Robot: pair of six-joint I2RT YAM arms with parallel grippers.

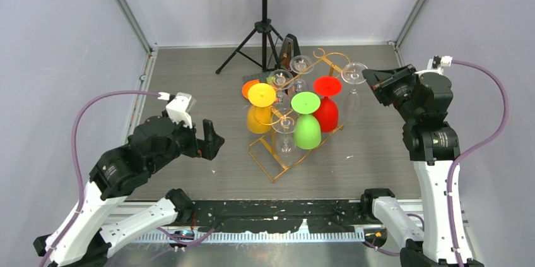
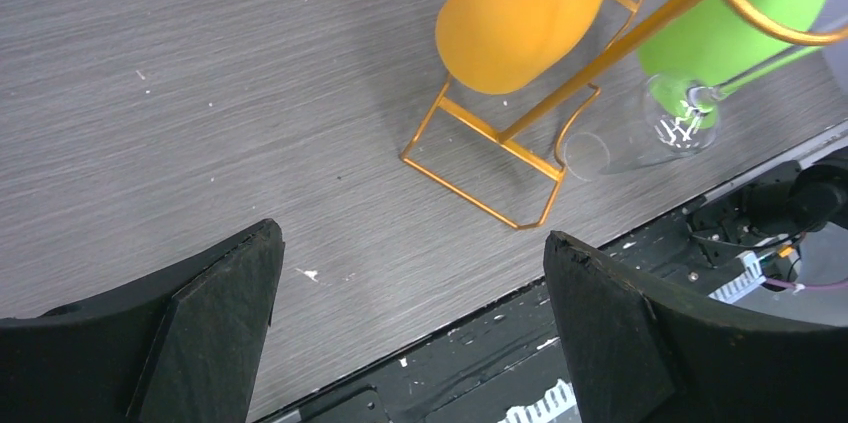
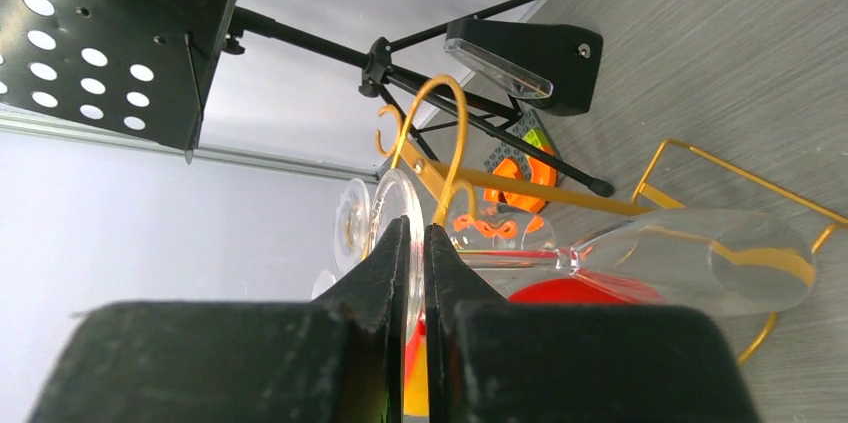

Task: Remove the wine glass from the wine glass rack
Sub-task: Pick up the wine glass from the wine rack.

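The gold wire wine glass rack stands mid-table with several glasses hanging upside down from it. At its right end is a clear wine glass, foot up. My right gripper is shut on the thin foot disc of this glass; its stem runs right to the bowl. I cannot tell whether the foot still rests on the rail. The rack's scroll hooks show just behind. My left gripper hovers open and empty near the table's front left, with the rack's base ahead of it.
Yellow, green and red glasses and other clear ones hang on the rack. A black tripod music stand and a small dark object stand behind. White walls enclose the table.
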